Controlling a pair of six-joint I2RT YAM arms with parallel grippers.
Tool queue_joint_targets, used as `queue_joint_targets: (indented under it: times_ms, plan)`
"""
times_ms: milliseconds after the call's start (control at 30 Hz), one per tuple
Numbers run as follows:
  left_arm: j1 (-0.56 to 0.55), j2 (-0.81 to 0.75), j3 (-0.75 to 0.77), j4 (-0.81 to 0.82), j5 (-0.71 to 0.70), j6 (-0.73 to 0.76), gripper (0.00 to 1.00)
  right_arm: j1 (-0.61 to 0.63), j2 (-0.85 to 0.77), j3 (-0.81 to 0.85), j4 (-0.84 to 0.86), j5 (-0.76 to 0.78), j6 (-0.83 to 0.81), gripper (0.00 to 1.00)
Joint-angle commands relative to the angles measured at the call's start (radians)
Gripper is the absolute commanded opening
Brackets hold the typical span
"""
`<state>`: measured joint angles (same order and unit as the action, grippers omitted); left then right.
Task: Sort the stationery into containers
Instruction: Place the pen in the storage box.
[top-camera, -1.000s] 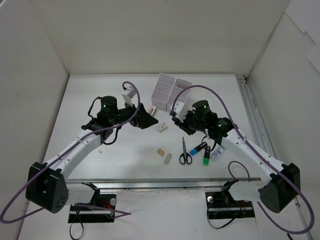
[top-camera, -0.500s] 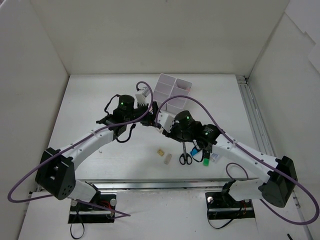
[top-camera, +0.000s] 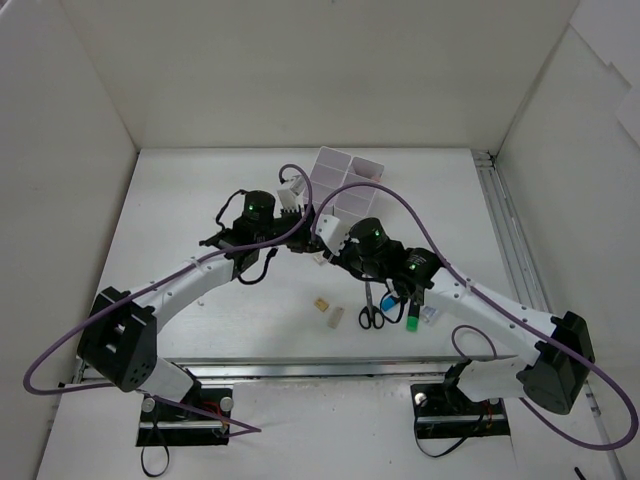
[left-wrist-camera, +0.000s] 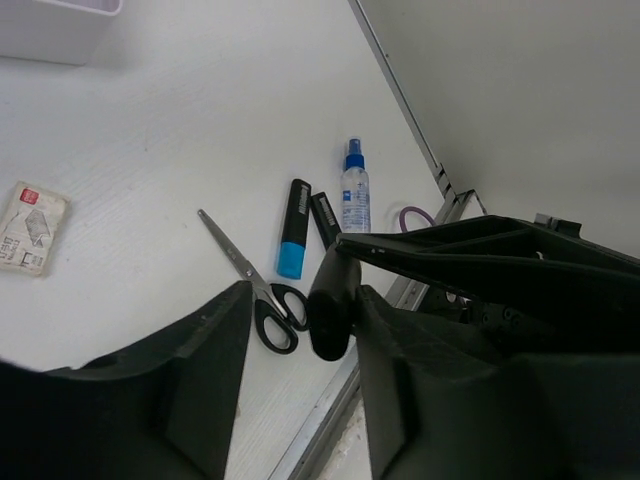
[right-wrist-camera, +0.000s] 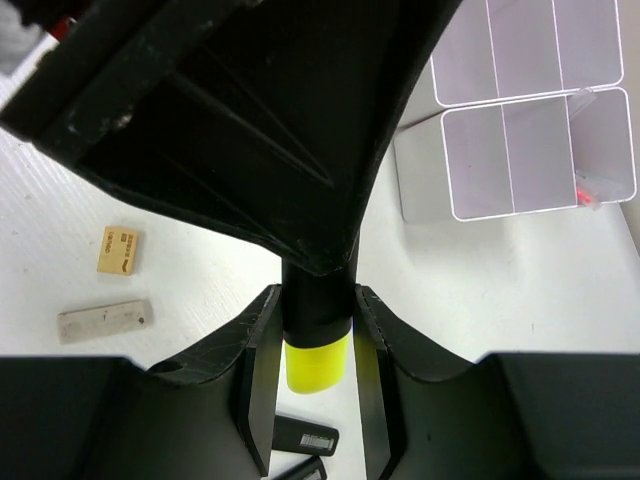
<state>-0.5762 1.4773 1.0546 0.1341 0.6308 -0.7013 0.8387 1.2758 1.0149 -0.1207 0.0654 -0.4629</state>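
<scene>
The white table (top-camera: 190, 190) is spanned by both arms, which are bent inward so that their ends meet near its middle. At 1 o'clock from that meeting point, just beside it, six white square thin-walled plastic bins (top-camera: 330, 160) are set together as a two-by-three block. A small red item (top-camera: 374, 176) is seen in the far right bin, too small to be identified.

The right gripper (right-wrist-camera: 318, 300) is clamped narrowly on a black-barrelled highlighter with a yellow end (right-wrist-camera: 318, 345), which is held in the air above the table. The dark opposite end of this highlighter is placed between the fingers of the left gripper (left-wrist-camera: 300, 300). These are spread wider than the barrel, with one finger against it and a gap shown beside the other.

At 4 o'clock from the grippers, black-handled steel scissors (top-camera: 370, 305) are laid flat, blades toward 12 o'clock. At 3 o'clock of the scissors a blue-capped black highlighter (top-camera: 388, 298), a green-capped black highlighter (top-camera: 412, 318) and a clear glue bottle with a blue cap (top-camera: 432, 310) are ranged close together. At 9 o'clock of the scissor handles a white oblong eraser (top-camera: 335, 317) and a small tan eraser (top-camera: 321, 303) are found just beside each other. A third eraser in a printed sleeve (left-wrist-camera: 30, 228) is shown on the table in the left wrist view.
</scene>
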Motion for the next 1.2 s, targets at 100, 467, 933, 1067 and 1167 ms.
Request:
queue_joint_targets:
  times_ms: [100,467,933,1067,1167]
  plan:
    - [-0.010,-0.026,0.019,0.088,0.026,0.002,0.19,0.016,0.028,0.063,0.092,0.024,0.004,0.00]
    - [0.016,-0.058,-0.053,0.203,0.043,-0.041,0.00,0.005,0.001,0.024,0.154,0.077,0.059,0.43]
    - [0.171,0.015,-0.162,0.841,0.360,-0.337,0.00,-0.298,-0.317,-0.458,0.762,-0.482,0.493,0.91]
    - [0.171,0.064,-0.166,1.042,0.432,-0.447,0.00,-0.340,-0.260,-0.428,0.823,-0.656,0.535,0.92]
    - [0.171,0.089,-0.163,1.134,0.454,-0.483,0.00,-0.355,-0.213,-0.388,0.843,-0.688,0.561,0.92]
